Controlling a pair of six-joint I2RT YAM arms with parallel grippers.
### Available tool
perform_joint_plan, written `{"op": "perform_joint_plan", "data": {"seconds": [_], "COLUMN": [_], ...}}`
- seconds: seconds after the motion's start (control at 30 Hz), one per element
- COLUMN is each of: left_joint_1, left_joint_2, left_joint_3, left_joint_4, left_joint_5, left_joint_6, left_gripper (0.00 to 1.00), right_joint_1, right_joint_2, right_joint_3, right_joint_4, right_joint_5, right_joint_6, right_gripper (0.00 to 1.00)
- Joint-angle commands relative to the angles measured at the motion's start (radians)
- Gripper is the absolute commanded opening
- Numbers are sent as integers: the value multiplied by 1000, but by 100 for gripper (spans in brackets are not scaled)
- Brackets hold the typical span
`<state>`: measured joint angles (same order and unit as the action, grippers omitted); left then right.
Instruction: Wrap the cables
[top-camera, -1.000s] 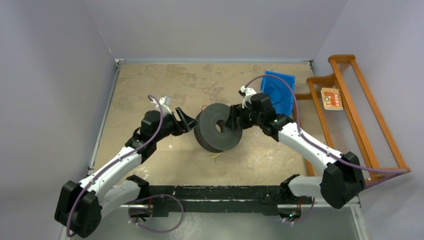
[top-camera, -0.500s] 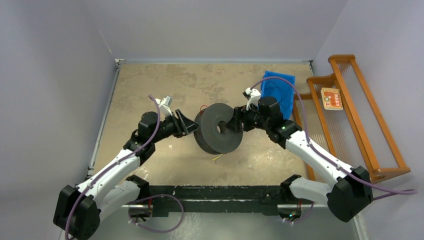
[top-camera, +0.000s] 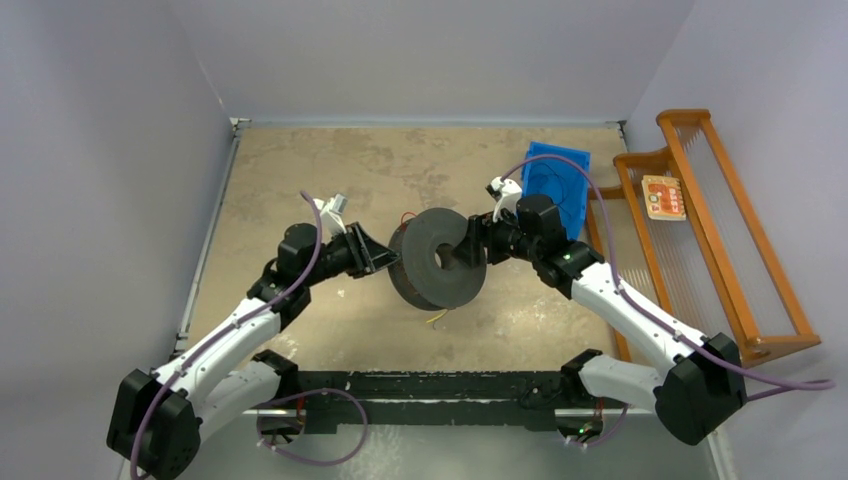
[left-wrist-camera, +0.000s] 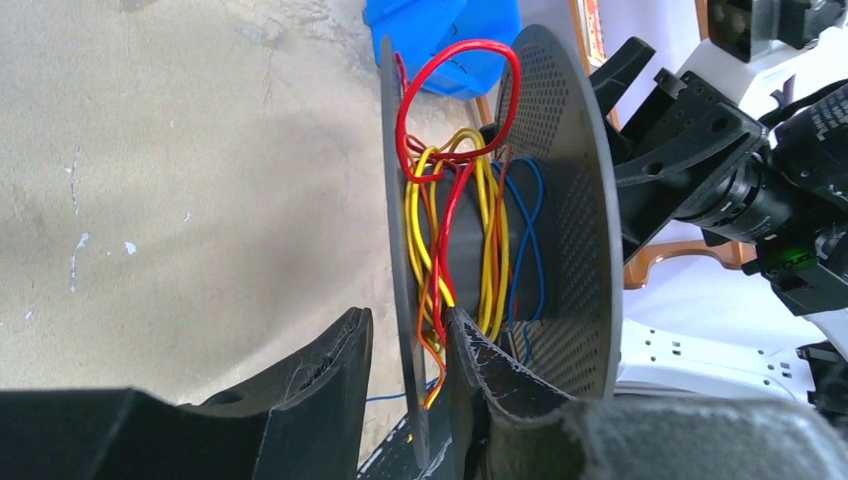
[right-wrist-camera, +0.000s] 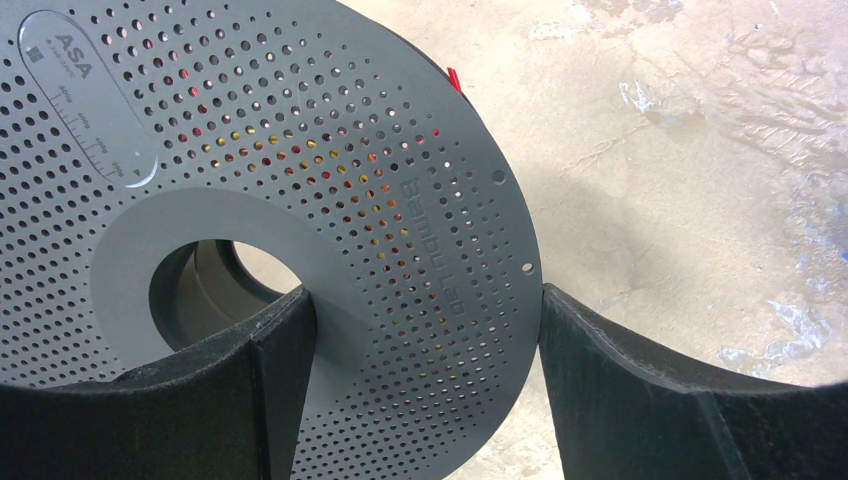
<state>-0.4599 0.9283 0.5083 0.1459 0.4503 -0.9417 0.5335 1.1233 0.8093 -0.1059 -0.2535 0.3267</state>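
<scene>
A black two-flanged spool (top-camera: 437, 260) is held on edge above the middle of the table. Thin red, yellow, orange and blue cables (left-wrist-camera: 440, 250) are wound loosely on its hub, and a red loop sticks out past the rim. A yellow end (top-camera: 435, 318) hangs below the spool. My left gripper (top-camera: 382, 252) is closing. Its fingers straddle the left flange (left-wrist-camera: 408, 318); the inner finger (left-wrist-camera: 480, 370) touches the strands. My right gripper (top-camera: 470, 240) grips the perforated right flange (right-wrist-camera: 330, 150), with one finger (right-wrist-camera: 280, 370) in the bore and the other at the rim. No black strand shows on the spool.
A blue box (top-camera: 555, 185) lies at the back right, just behind the right wrist. An orange wooden rack (top-camera: 700, 230) with a small card stands along the right edge. Walls close the left, back and right sides. A black bar (top-camera: 430, 385) runs along the near edge.
A second ago the left gripper stood just left of the spool; it has moved in over the left flange. The right arm rose slightly. The left gripper has been closing in the last half second.
</scene>
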Motion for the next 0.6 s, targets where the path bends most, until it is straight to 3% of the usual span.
{"op": "perform_joint_plan", "data": {"seconds": [0.0, 0.27, 0.4, 0.57], "left_joint_1": [6, 6, 6, 6], "left_joint_2": [12, 37, 59, 70], "left_joint_3": [13, 16, 10, 11], "left_joint_4": [11, 39, 87, 121], "left_joint_5": [22, 39, 63, 73], "left_joint_6": [35, 25, -1, -19], "left_gripper": [30, 18, 0, 0], "right_joint_1": [-5, -5, -5, -5], "right_joint_2": [-33, -28, -24, -14], "right_joint_3": [23, 24, 20, 18], "right_joint_4": [105, 116, 126, 134], "right_joint_5": [-34, -58, -71, -71], "right_joint_6": [3, -6, -10, -14], "right_gripper": [43, 43, 42, 42]}}
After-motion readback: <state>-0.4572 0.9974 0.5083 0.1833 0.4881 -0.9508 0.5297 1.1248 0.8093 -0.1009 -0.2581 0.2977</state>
